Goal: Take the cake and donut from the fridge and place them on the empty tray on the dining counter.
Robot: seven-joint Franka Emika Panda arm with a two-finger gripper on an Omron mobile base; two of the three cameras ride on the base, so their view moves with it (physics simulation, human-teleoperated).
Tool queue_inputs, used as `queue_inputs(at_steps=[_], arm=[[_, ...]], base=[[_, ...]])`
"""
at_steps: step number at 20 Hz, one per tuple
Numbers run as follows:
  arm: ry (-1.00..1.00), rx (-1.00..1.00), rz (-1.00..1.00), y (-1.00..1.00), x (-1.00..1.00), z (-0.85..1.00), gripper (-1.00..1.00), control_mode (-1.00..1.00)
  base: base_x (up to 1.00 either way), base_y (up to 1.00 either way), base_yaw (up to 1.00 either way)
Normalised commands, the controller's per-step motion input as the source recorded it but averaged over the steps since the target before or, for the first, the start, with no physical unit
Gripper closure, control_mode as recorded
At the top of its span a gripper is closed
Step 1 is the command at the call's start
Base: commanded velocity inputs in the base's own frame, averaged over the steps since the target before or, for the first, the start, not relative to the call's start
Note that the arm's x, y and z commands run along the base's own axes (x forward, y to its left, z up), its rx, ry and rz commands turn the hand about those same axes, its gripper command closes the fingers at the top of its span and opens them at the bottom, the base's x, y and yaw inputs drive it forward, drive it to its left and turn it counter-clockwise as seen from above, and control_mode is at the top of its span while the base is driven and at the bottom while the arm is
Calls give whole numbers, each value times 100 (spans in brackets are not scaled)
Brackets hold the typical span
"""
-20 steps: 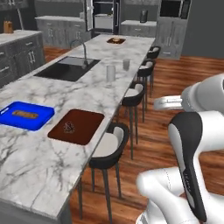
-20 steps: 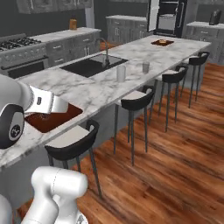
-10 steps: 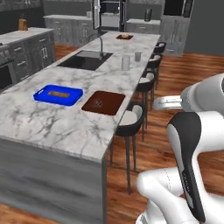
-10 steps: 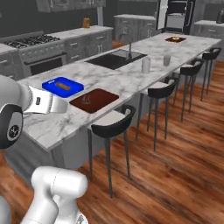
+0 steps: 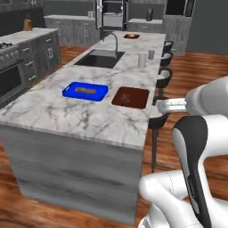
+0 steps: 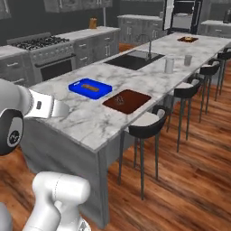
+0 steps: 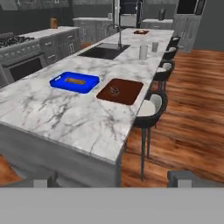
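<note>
Gripper (image 7: 113,178) jaws spread wide, nothing between them, hanging off the near corner of the dining counter (image 5: 75,118). Reddish-brown tray (image 7: 120,91) lies flat on the marble near the stool-side edge, just beside the blue tray (image 7: 75,82), which holds a brown bar. A small dark design marks the reddish-brown tray, which is empty. The sink (image 5: 99,59) is further along the counter from the trays. The fridge (image 5: 110,14) stands well beyond the counter's far end.
</note>
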Motion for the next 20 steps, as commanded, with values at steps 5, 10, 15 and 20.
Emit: queue_inputs(at_steps=[5, 10, 15, 20], arm=[[0, 0, 0, 0, 0, 0, -100, 100], [0, 0, 0, 0, 0, 0, -100, 100], [0, 0, 0, 0, 0, 0, -100, 100], [0, 0, 0, 0, 0, 0, -100, 100]], base=[[82, 93, -65], [56, 90, -65], [-93, 100, -8], [-70, 100, -1]])
